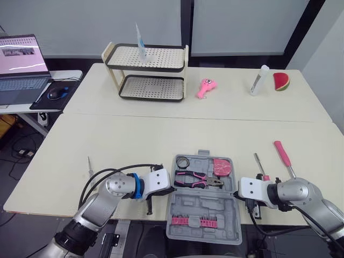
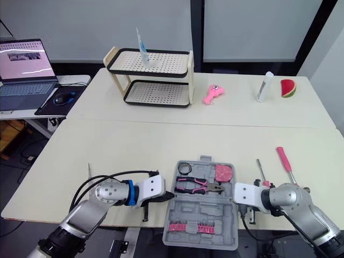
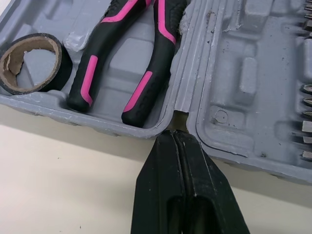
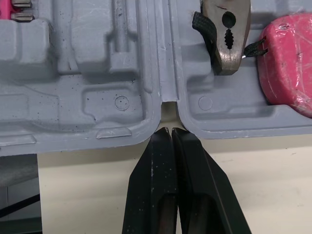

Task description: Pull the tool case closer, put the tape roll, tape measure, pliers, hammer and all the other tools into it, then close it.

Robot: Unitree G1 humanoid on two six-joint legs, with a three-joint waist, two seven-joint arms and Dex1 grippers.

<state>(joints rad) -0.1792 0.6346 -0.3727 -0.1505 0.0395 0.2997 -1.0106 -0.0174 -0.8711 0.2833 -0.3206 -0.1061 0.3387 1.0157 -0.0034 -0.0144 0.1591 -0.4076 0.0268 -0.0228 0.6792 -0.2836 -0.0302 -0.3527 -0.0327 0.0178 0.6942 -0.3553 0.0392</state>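
Closest in the head view, the open grey tool case (image 1: pixel 200 210) overhangs the near table edge, with the left gripper (image 1: pixel 171 189) and right gripper (image 1: pixel 237 193) at its sides. The left wrist view has that gripper's fingers pressed together at the hinge notch, with the tape roll (image 3: pixel 29 63) and pliers (image 3: pixel 122 63) inside. The right wrist view shows fingers likewise together, and the pink tape measure (image 4: pixel 287 63) seated in the case.

Both arms bend inward, facing each other, the left gripper (image 3: pixel 173 134) and the right gripper (image 4: pixel 170 130) each with its 2 fingers pressed together.
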